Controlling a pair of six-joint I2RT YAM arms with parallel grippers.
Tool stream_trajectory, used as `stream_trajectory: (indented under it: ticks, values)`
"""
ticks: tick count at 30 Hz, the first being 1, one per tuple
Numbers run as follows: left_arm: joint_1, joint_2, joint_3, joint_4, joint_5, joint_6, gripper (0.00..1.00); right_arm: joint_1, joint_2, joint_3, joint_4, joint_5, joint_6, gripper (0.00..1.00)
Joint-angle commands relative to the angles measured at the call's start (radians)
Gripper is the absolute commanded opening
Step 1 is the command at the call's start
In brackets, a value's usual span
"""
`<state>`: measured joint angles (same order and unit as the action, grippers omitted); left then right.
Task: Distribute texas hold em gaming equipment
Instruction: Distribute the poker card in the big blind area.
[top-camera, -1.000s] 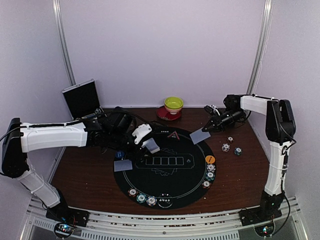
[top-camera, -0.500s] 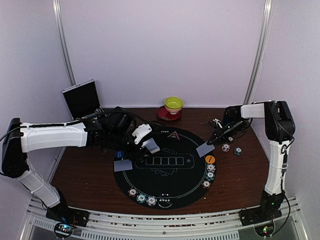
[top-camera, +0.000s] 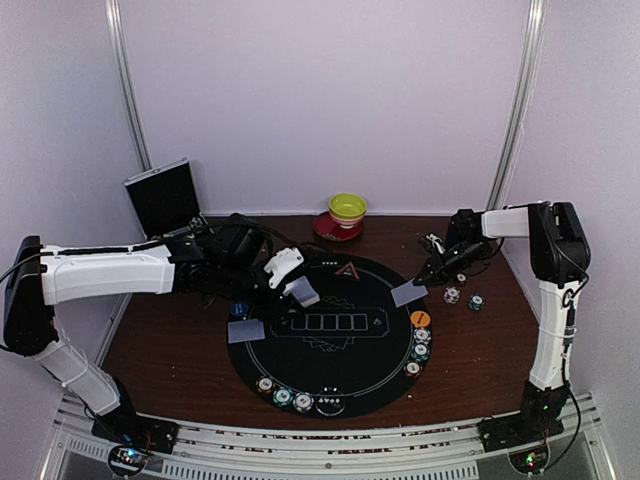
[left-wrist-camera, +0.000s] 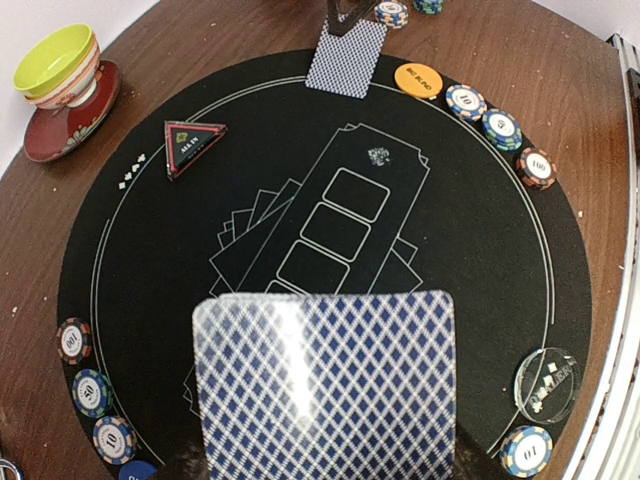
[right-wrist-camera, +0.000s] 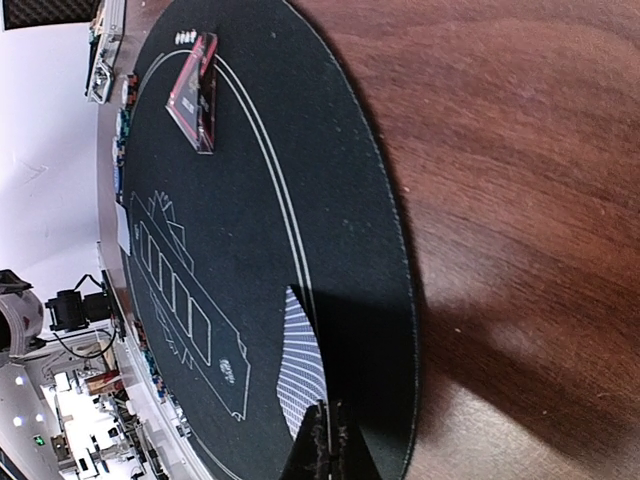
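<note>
Top external view shows a round black mat (top-camera: 352, 362) in the middle of the brown tabletop (top-camera: 160, 340). The left claw (top-camera: 293, 284) hangs over the mat's 10 o'clock area, pinching the foreground card (left-wrist-camera: 325, 385). In the left wrist view its blue diamond back fills the lower frame, raised clear of the felt. Whether this is one card or a thin stack cannot be told. A loose card (top-camera: 245, 331) lies flat at the mat's 9 o'clock rim, with a blue disc (top-camera: 238, 310) just beside it.

The right claw (right-wrist-camera: 325, 445) reaches in from 2 o'clock, its tips pressed together on one corner of the dealt card (right-wrist-camera: 298, 365). That card sits back-up and low at the mat's 2 o'clock rim. Whether it rests fully flat cannot be told.

An orange disc (top-camera: 420, 319) sits at 3 o'clock, and the rim chips (top-camera: 421, 351) curve from it toward 4 o'clock. The near chips (top-camera: 283, 396) line the rim around 7 o'clock, next to a clear disc (top-camera: 328, 406) at 6 o'clock. Three stray chips (top-camera: 452, 295) lie off the mat on the tabletop at 3 o'clock, near the right claw.

A red triangular marker (top-camera: 346, 269) sits on the mat at 12 o'clock. Beyond it a yellow-green bowl (top-camera: 347, 206) stands on a red saucer (top-camera: 325, 230).
</note>
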<state>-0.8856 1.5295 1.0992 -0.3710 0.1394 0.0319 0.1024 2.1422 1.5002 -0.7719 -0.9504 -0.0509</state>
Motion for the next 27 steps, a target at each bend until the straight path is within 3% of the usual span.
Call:
stream_trajectory:
  ticks: [1,7,17,27]
  values:
    - [-0.006,-0.022,0.008,0.026,0.011,-0.004,0.58,0.002,-0.003,-0.027,-0.007,0.042,-0.024,0.0]
    - [-0.007,-0.023,0.008,0.027,0.014,-0.005,0.58,0.003,-0.013,-0.048,0.013,0.082,-0.012,0.05]
    - [-0.006,-0.024,0.008,0.026,0.016,-0.004,0.58,0.003,-0.076,-0.063,0.054,0.161,0.011,0.34]
    - [-0.006,-0.029,0.01,0.027,0.017,-0.005,0.58,0.011,-0.201,-0.062,0.083,0.244,0.018,0.46]
